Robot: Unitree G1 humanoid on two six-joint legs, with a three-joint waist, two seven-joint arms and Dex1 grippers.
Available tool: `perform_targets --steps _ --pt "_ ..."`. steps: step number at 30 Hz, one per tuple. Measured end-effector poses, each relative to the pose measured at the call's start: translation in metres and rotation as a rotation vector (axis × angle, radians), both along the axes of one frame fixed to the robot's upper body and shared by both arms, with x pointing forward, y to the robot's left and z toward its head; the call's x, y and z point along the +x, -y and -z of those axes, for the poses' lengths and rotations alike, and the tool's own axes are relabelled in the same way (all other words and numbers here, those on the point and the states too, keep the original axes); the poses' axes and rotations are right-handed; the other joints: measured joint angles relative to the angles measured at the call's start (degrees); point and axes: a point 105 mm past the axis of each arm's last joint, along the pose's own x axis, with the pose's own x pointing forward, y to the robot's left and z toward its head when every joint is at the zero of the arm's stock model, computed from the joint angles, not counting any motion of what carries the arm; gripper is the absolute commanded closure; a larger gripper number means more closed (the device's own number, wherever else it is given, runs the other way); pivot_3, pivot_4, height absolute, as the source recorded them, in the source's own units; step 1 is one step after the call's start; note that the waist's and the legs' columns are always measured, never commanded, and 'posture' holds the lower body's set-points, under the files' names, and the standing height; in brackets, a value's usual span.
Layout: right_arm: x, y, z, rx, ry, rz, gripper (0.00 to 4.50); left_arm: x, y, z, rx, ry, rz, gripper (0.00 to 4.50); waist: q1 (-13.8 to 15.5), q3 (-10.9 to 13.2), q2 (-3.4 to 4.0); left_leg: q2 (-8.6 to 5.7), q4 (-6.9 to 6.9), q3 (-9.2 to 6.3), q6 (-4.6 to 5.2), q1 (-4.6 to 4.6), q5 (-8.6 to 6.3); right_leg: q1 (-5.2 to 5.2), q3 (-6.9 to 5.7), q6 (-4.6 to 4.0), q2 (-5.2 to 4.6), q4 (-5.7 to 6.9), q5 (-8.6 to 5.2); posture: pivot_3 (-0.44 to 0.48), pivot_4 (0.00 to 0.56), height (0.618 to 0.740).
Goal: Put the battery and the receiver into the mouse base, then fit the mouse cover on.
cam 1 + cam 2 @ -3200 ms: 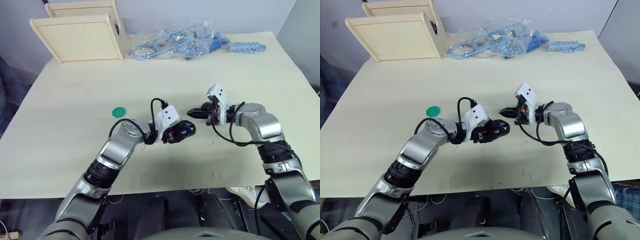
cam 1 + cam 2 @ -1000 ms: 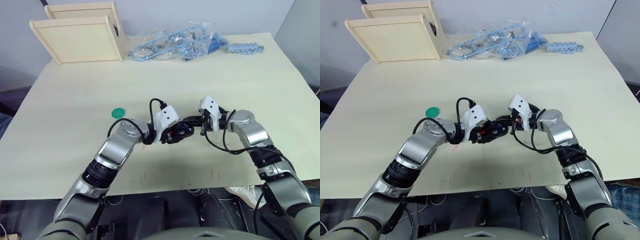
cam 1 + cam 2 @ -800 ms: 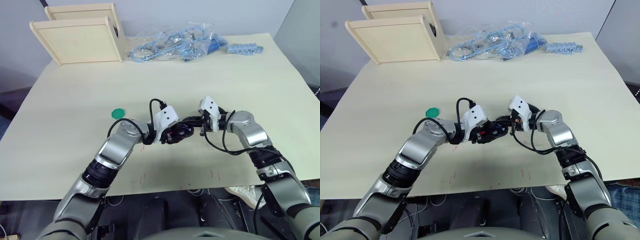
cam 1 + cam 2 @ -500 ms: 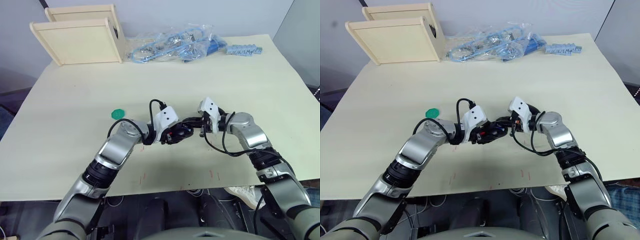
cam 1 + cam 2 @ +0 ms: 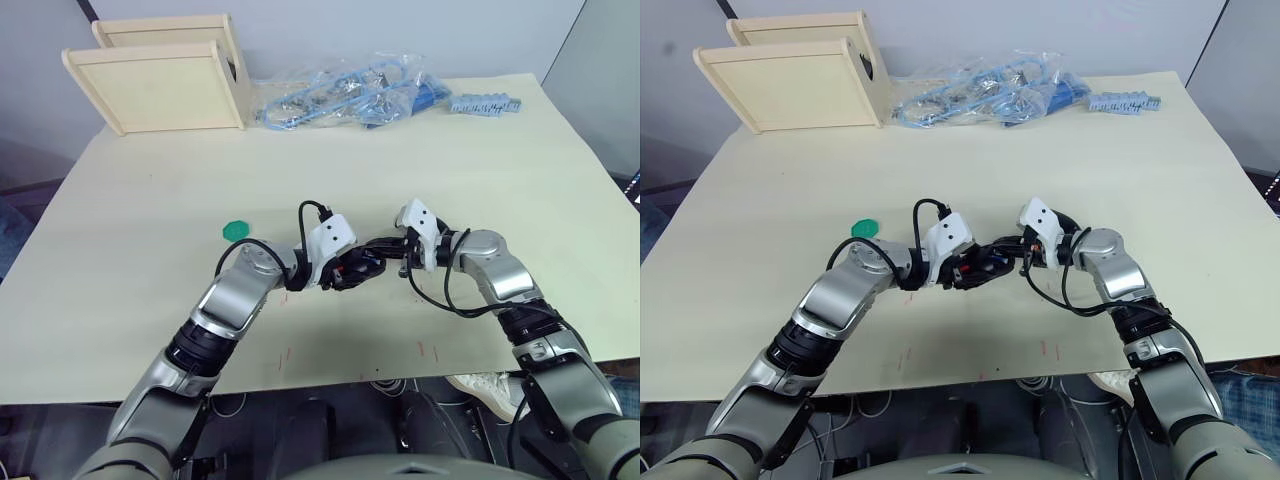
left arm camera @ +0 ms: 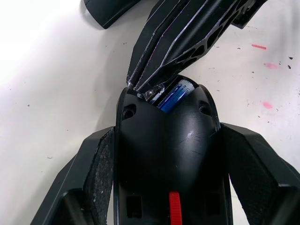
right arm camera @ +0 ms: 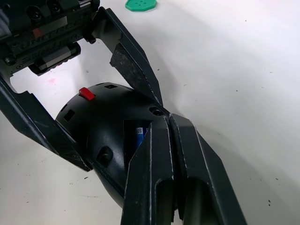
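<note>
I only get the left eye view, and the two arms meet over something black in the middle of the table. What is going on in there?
Observer: The left wrist view shows a blue battery lying in a recess at the end of the mouse base.
Operator: Is the right arm gripping it?
Observer: The right jaws are closed flat against each other, with their tips down in the recess over the battery, as if pushing rather than pinching.
Operator: And the left arm?
Observer: The left jaws clamp the mouse base from both sides, pads against its flanks, with its red patch facing that camera.
</note>
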Motion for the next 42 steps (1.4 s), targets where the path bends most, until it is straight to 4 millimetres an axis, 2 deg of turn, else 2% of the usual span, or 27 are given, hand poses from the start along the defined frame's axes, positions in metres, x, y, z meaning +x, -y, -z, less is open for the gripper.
perform_targets --steps 9,15,20,24,27,30,35,37,40,42 --pt "-0.001 -0.002 0.003 -0.018 -0.003 0.002 4.45 -0.001 -0.001 0.003 0.000 -0.008 -0.005 1.63 -0.08 -0.45 -0.03 0.05 -0.04 0.03 0.01 0.07 -0.01 0.02 0.04 -0.05 0.07 0.00 -0.03 0.000 0.150 0.740" --pt "-0.004 -0.003 0.010 -0.060 -0.076 0.005 4.45 -0.002 -0.002 0.006 0.001 -0.017 -0.009 1.63 -0.12 -0.87 -0.05 0.07 -0.11 0.02 0.03 0.17 -0.03 0.09 0.03 -0.13 0.10 -0.02 -0.08 0.000 0.150 0.740" --pt "-0.005 -0.004 0.013 -0.073 -0.110 0.013 4.45 -0.002 -0.002 0.009 0.005 -0.030 -0.010 1.63 -0.07 -0.98 -0.07 0.08 -0.62 0.02 0.07 1.16 -0.07 0.98 -0.02 -0.26 0.09 -0.31 -0.23 0.000 0.150 0.740" --pt "-0.004 -0.005 0.014 -0.066 -0.116 0.017 4.45 -0.002 -0.003 0.010 0.007 -0.033 -0.014 1.63 0.00 -1.11 -0.08 0.09 -0.82 -0.01 0.07 1.28 -0.07 1.00 -0.04 -0.33 0.10 -0.30 -0.27 0.000 0.150 0.740" --pt "-0.004 -0.005 0.014 0.028 -0.172 0.047 4.45 -0.001 -0.004 0.010 0.008 -0.032 -0.017 1.63 -0.06 -1.12 -0.12 0.14 -0.85 -0.01 0.07 1.34 -0.07 1.03 -0.03 -0.36 0.14 -0.25 -0.28 0.000 0.150 0.740" --pt "-0.008 0.003 0.011 0.148 -0.236 0.064 4.45 -0.001 -0.005 0.008 0.001 -0.031 -0.015 1.63 -0.04 -0.93 -0.02 0.14 -0.85 -0.01 0.07 1.26 -0.07 0.97 -0.04 -0.37 0.14 -0.25 -0.29 0.000 0.150 0.740" --pt "-0.019 0.018 0.009 0.170 -0.273 0.052 4.45 -0.001 -0.005 0.005 -0.002 -0.019 -0.011 1.63 -0.01 -0.49 0.10 0.13 -0.84 -0.02 0.07 0.91 -0.06 0.59 -0.04 -0.37 0.13 -0.15 -0.28 0.000 0.150 0.740" --pt "-0.021 0.023 0.002 0.186 -0.267 0.053 4.45 -0.001 -0.005 0.004 -0.006 -0.015 -0.010 1.63 0.03 -0.19 0.15 0.12 -0.83 0.00 0.06 0.81 -0.05 0.45 -0.01 -0.38 0.13 -0.07 -0.27 0.000 0.150 0.740" --pt "-0.021 0.031 -0.019 0.191 -0.190 0.053 4.45 -0.002 -0.005 0.002 -0.009 -0.010 -0.006 1.63 0.08 0.04 0.11 0.12 -0.83 -0.02 0.06 0.77 -0.05 0.42 -0.03 -0.38 0.13 -0.05 -0.28 0.000 0.150 0.740" --pt "-0.022 0.035 -0.024 0.188 -0.169 0.055 4.45 -0.002 -0.005 0.002 -0.010 -0.008 -0.005 1.63 0.13 0.14 0.06 0.12 -0.83 -0.02 0.06 0.77 -0.05 0.42 -0.04 -0.38 0.12 -0.06 -0.28 0.000 0.150 0.740"
